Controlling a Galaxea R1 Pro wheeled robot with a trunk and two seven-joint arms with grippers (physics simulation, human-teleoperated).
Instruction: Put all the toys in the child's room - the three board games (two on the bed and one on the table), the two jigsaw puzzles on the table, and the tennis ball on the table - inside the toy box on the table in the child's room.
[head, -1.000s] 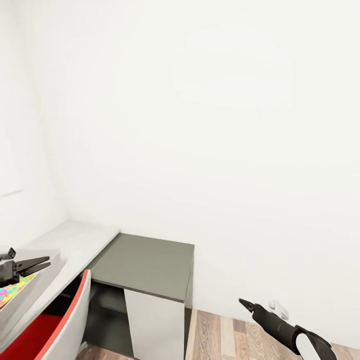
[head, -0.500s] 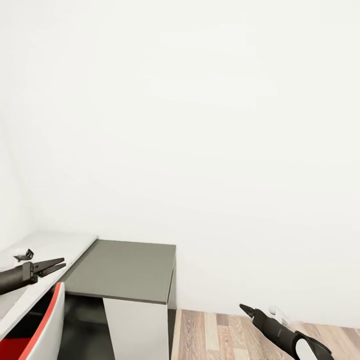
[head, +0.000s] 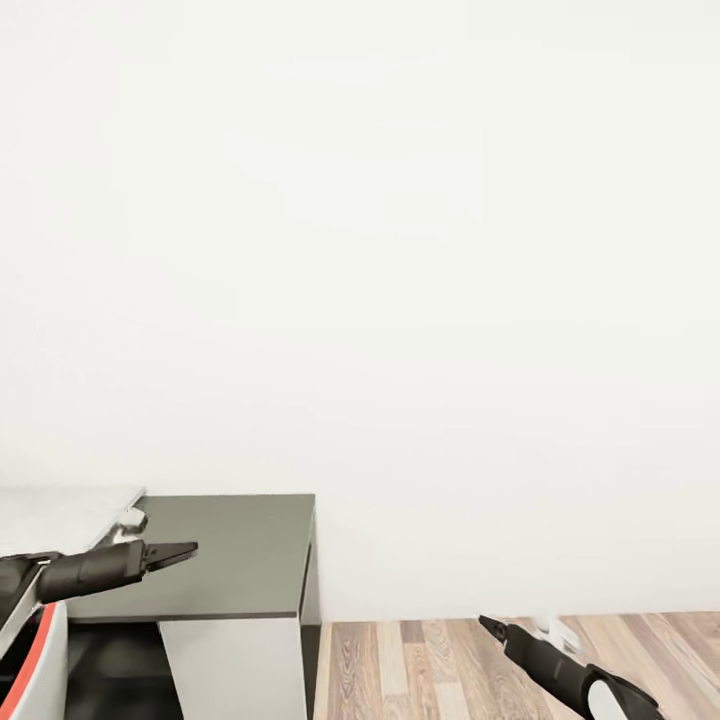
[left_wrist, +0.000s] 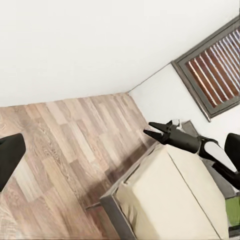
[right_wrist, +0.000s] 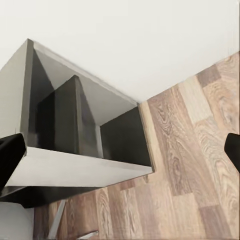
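The toy box, board games, jigsaw puzzles and tennis ball are out of view. A corner of the table's pale grey top (head: 60, 505) shows at the far left of the head view. My left gripper (head: 185, 550) reaches over the dark side unit and holds nothing. In the left wrist view its fingers (left_wrist: 10, 155) sit wide apart at the picture's edges. The bed (left_wrist: 170, 195), beige with a grey frame, lies below it there. My right gripper (head: 490, 626) hangs low over the wood floor, open and empty, and also appears as the right gripper (left_wrist: 152, 129) above the bed.
A dark grey-topped side unit (head: 220, 560) with a white panel stands against the white wall. A red and white chair (head: 35, 665) is at the lower left. Wood-plank floor (head: 440, 665) runs to the right. A window with blinds (left_wrist: 212, 70) is beyond the bed.
The head view has swung right, so the toy box with the colourful puzzle left the picture. The left gripper now sits further right, over the dark unit. The right gripper keeps its place.
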